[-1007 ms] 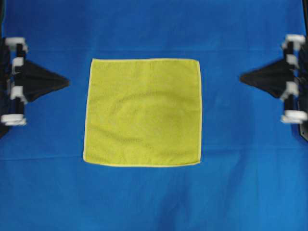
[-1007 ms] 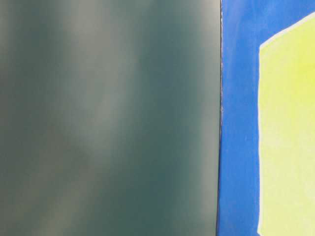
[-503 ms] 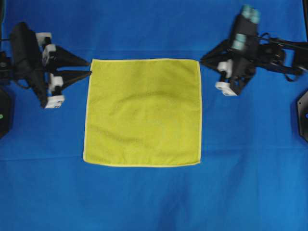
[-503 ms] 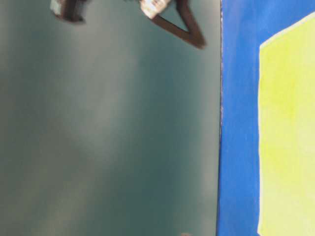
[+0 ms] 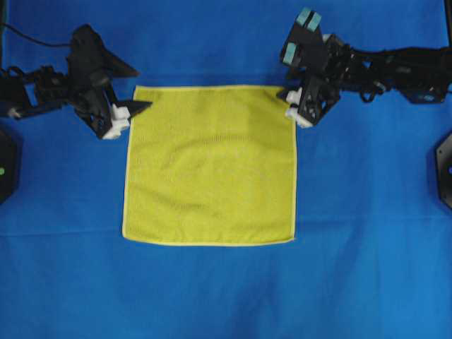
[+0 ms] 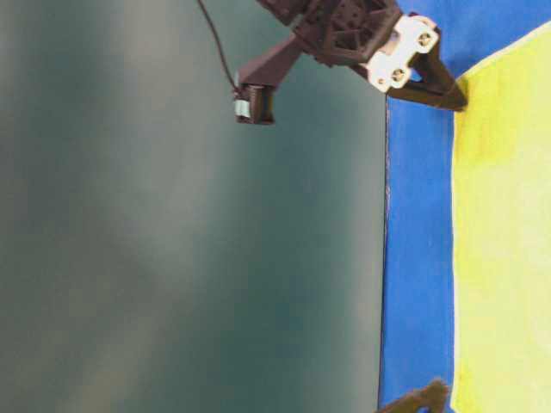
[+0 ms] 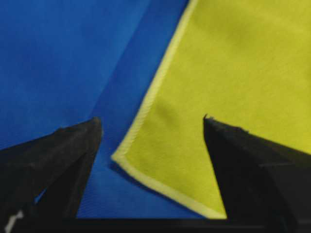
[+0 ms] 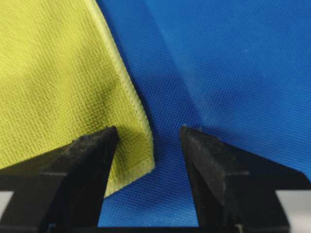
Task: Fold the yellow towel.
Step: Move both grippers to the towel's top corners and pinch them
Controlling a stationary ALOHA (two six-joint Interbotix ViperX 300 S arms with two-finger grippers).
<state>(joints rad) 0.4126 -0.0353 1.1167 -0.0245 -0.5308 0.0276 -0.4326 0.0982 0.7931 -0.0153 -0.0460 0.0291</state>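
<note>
The yellow towel (image 5: 210, 164) lies flat and square on the blue cloth. My left gripper (image 5: 138, 90) is at its far left corner, open. In the left wrist view the left gripper (image 7: 151, 119) straddles that corner: one finger is over the yellow towel (image 7: 218, 73), the other over blue. My right gripper (image 5: 291, 92) is at the far right corner, open too. In the right wrist view the right gripper (image 8: 149, 128) has its left finger over the yellow towel (image 8: 53, 73) and its right finger over blue. Neither holds anything. The table-level view shows part of the towel's flat face.
A blue cloth (image 5: 212, 296) covers the whole table. Black arm bases sit at the left edge (image 5: 6, 166) and the right edge (image 5: 445, 166). A dull grey-green wall (image 6: 172, 215) fills most of the table-level view.
Both arms have swung in from the table's sides to the towel's two far corners. Both grippers have gone from shut to open. The towel has not moved.
</note>
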